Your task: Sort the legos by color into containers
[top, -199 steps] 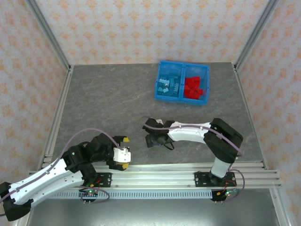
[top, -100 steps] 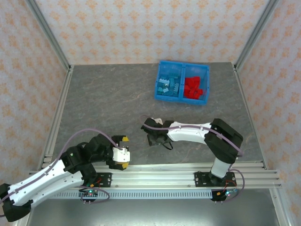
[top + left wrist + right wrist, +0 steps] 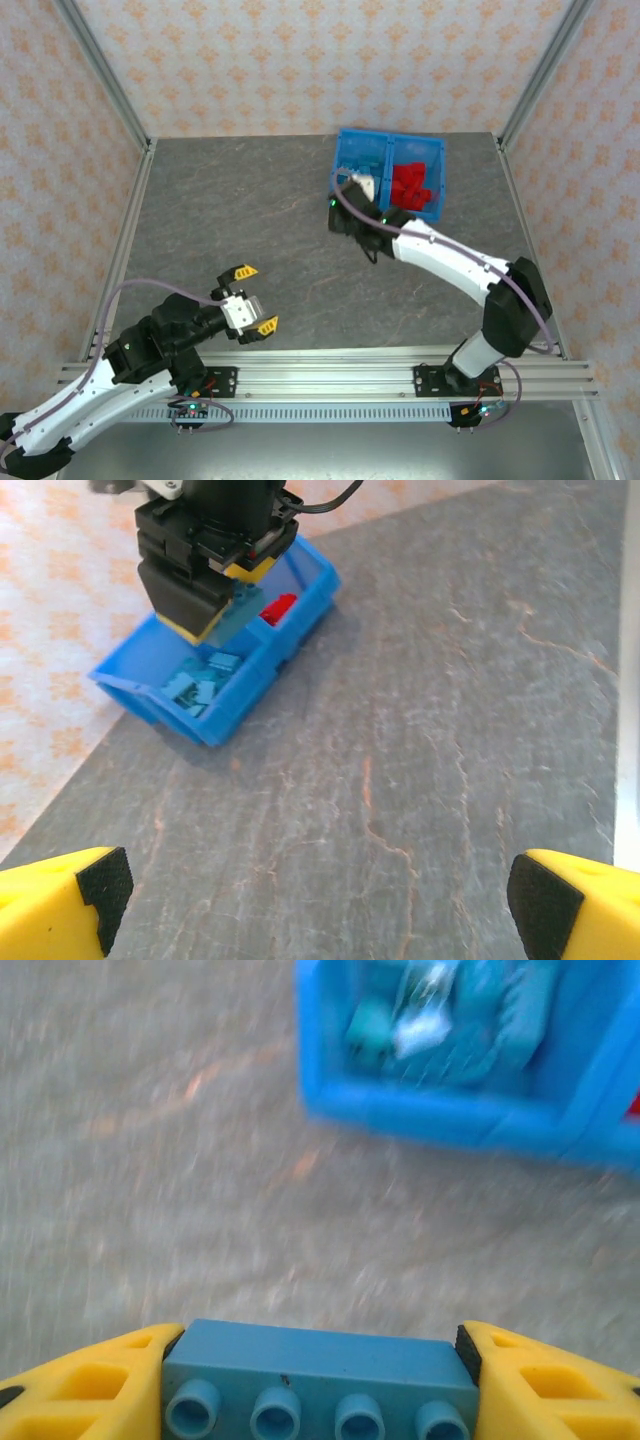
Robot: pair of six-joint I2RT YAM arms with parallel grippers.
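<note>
Right claw pinches one light blue brick across its length, a yellow finger pressed to each end and the studs facing the wrist camera. From above, that claw hangs at the near left corner of the bin, over or just short of the left compartment. From the left wrist view it sits above the rim, with the brick close to the divider. Whether the brick is wholly inside the rim line I cannot tell, as the right wrist view is too blurred to settle it.

The left compartment holds the light blue legos, the right compartment the red legos. Left claw is spread wide and holds nothing, high over the surface near its own base, well apart from the bin.

The step in hand looks like delivery of a blue brick to the blue side. The next move calls for centring the brick over the left compartment, clear of the divider so it cannot tip among the red, then parting the fingers to drop it. A release too near the front wall could bounce the brick out onto the surface.
</note>
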